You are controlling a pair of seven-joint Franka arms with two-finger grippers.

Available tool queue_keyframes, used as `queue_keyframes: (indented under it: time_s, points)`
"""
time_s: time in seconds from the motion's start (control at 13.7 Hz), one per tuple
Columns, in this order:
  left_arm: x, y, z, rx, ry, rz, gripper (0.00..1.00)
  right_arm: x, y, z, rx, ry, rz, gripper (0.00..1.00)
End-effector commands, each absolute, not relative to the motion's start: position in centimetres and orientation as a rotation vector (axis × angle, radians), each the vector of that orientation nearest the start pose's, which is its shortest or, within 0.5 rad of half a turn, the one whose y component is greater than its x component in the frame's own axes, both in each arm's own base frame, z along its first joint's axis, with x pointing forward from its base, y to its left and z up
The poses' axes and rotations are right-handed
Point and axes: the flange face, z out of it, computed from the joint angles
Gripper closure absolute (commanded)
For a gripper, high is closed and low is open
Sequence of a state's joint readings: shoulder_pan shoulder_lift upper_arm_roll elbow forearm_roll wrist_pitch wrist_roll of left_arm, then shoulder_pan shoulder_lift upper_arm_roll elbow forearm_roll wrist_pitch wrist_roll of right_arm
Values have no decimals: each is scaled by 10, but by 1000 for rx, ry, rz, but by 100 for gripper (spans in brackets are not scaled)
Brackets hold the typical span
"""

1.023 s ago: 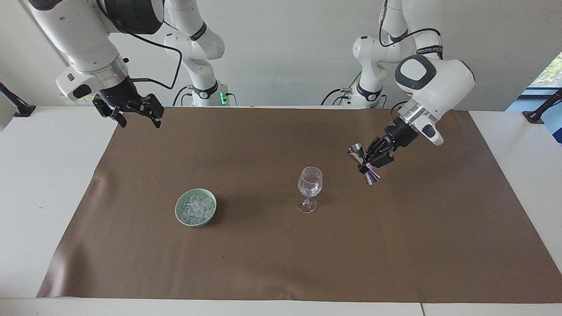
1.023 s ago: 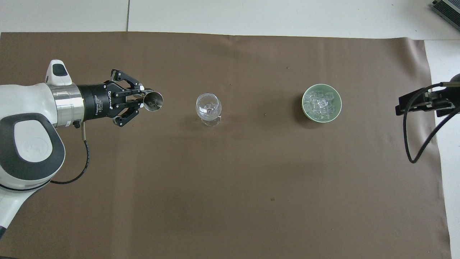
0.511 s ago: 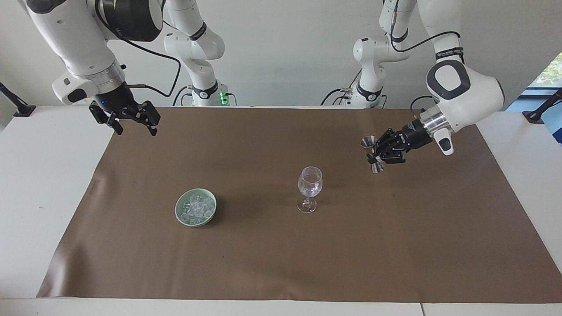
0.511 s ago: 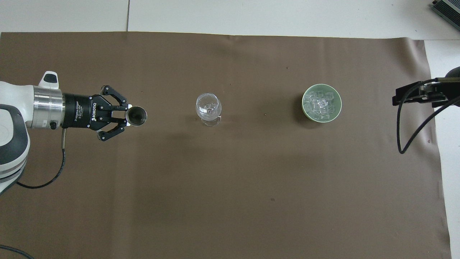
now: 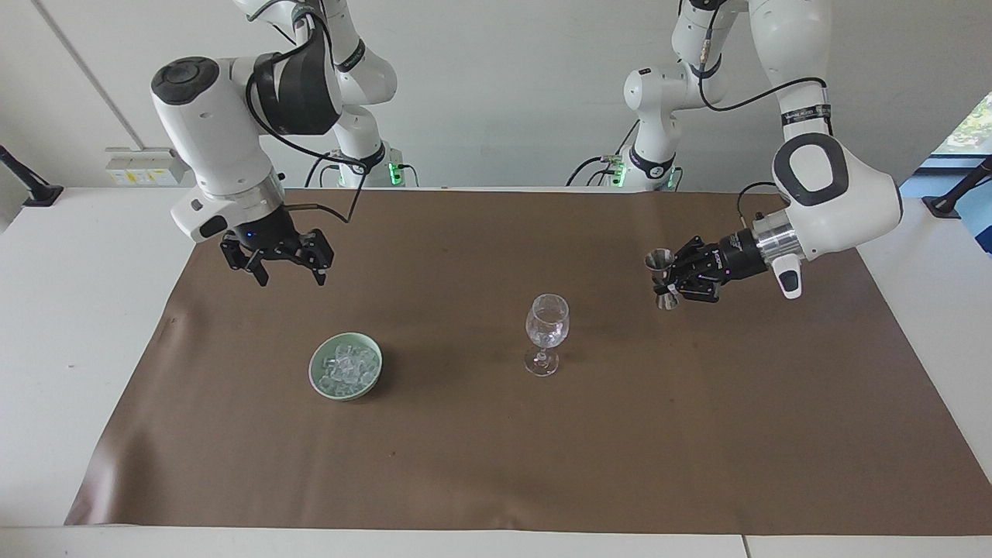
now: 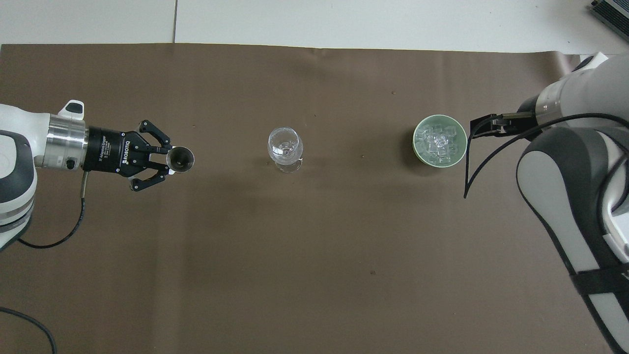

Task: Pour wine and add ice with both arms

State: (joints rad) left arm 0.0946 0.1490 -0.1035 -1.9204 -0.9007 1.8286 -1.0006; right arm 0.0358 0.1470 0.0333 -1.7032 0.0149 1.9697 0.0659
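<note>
A clear wine glass [image 5: 547,332] [image 6: 285,147] stands mid-mat. Toward the right arm's end sits a pale green bowl [image 5: 313,373] [image 6: 415,143] heaped with ice [image 5: 346,366] [image 6: 439,141]. My left gripper [image 5: 669,281] [image 6: 167,160] is shut on the waist of a steel jigger [image 5: 659,273] [image 6: 181,159], held upright over the mat between the glass and the left arm's end. My right gripper [image 5: 287,267] [image 6: 485,126] hangs open and empty over the mat beside the bowl, on the table-end side of it. No wine shows.
A brown mat [image 5: 496,465] covers most of the white table [image 5: 70,310]. The right arm's forearm [image 6: 565,187] fills the overhead view's lower corner at that end.
The left gripper turned the jigger from tilted to upright and drew it away from the glass. The right arm swung in from the table's end and came down near the bowl.
</note>
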Motion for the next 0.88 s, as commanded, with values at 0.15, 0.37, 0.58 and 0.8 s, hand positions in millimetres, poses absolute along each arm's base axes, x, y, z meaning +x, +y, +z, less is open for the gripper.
queue_keyframes:
  time_s: [0.15, 0.37, 0.58, 0.8]
  points:
    - [593, -28, 420, 1797, 1533, -828, 100, 637, 45, 463, -3080, 90, -228, 0]
    - [596, -18, 408, 1760, 1551, -847, 100, 636, 53, 457, -3076, 107, -234, 0]
    - [598, -7, 399, 1702, 1571, -864, 100, 630, 71, 436, -3080, 43, -219, 0]
    - [600, -6, 395, 1681, 1577, -866, 100, 634, 71, 414, -3084, 40, -194, 0]
